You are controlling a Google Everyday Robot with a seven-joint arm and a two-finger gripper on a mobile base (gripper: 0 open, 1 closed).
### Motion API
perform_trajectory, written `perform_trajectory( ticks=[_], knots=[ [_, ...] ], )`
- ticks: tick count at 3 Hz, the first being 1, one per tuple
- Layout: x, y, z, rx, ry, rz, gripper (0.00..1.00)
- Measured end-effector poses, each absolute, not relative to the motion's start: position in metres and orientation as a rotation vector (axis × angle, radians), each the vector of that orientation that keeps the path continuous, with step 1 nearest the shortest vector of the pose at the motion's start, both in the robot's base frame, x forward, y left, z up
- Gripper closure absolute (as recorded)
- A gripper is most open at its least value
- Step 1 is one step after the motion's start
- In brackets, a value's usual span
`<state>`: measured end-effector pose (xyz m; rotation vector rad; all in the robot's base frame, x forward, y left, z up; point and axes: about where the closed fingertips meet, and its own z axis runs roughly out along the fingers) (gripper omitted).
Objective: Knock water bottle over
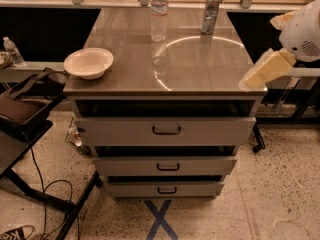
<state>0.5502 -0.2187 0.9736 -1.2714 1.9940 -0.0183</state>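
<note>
Gripper (264,70) at front right corner of table (125,64), state cannot be told; water bottle (159,14) upright near back edge, well apart.

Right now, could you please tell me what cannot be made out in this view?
Camera view:
Gripper, by the table's right front corner: its arm is cut off by the right edge.
Water bottle: label print too small to read.
Drawers: contents hidden behind their fronts.
Shoe: cut off by the bottom edge.
</note>
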Motion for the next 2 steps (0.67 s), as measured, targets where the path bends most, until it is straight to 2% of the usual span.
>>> perform_trajectory(
  ticks=[2],
  knots=[
    [0.646, -0.21, 0.991, -0.938, 1.717, 0.105, 0.0]
  ],
)
